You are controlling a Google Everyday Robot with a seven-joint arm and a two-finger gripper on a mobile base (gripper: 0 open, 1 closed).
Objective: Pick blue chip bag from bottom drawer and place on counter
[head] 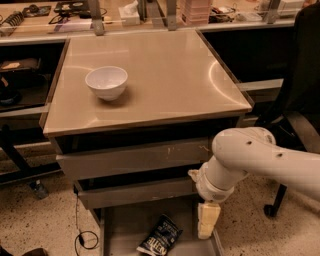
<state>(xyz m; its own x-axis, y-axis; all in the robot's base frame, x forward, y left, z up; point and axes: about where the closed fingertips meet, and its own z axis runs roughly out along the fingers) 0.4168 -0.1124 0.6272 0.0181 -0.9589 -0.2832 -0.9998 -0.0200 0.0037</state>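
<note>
The blue chip bag (161, 242) lies flat on the floor of the open bottom drawer (125, 227), near its front, dark blue with white lettering. My gripper (207, 221) hangs pointing down over the drawer's right side, a short way to the right of the bag and a little above it, not touching it. The white arm (250, 155) reaches in from the right. The counter (160, 70) is the glossy beige top of the cabinet above.
A white bowl (106, 82) stands on the counter's left part. Two shallower drawers (130, 160) stick out slightly above the bottom one. A cluttered desk (125, 15) runs behind. A black chair (295, 100) stands at the right. A cable (82, 235) lies on the floor at the left.
</note>
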